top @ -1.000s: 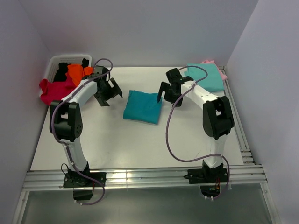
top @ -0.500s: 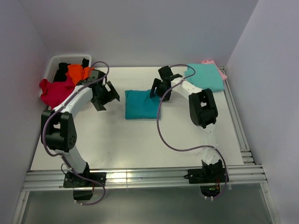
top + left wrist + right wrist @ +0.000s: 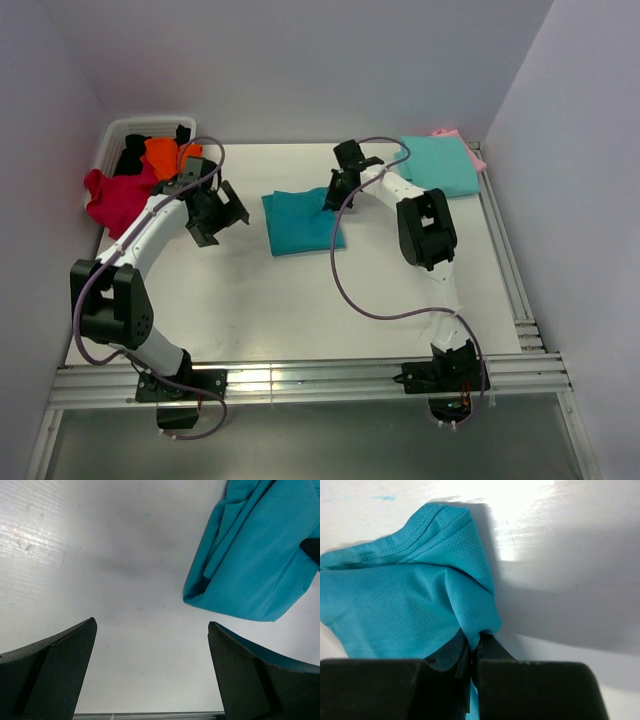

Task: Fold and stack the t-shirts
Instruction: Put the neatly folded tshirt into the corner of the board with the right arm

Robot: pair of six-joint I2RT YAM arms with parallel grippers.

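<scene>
The folded teal-blue t-shirt (image 3: pixel 303 222) lies on the white table (image 3: pixel 250 300) roughly midway between the two arms, nearer the far side. The right gripper (image 3: pixel 329 202) reaches down onto its far right corner, and the right wrist camera shows the jaws clenched on a pinch of the mesh cloth (image 3: pixel 405 595), the fabric bunched up and drawn into the closed tips (image 3: pixel 472 652). The left gripper (image 3: pixel 215 215) hangs off to the shirt's left, apart from it, jaws spread wide with nothing between them; from its own wrist camera the two dark fingers (image 3: pixel 60 660) frame bare table and the shirt's creased near edge (image 3: pixel 255 560) sits beyond them to the right. At the far right corner of the table a mint-green shirt (image 3: pixel 440 165) lies folded flat, with a pink one (image 3: pixel 472 152) peeking out from under its far edge. Over at the far left, the white basket (image 3: pixel 115 135) holds a black shirt (image 3: pixel 132 155) and an orange one (image 3: pixel 165 155), while a crimson one (image 3: pixel 112 195) spills over its near rim
</scene>
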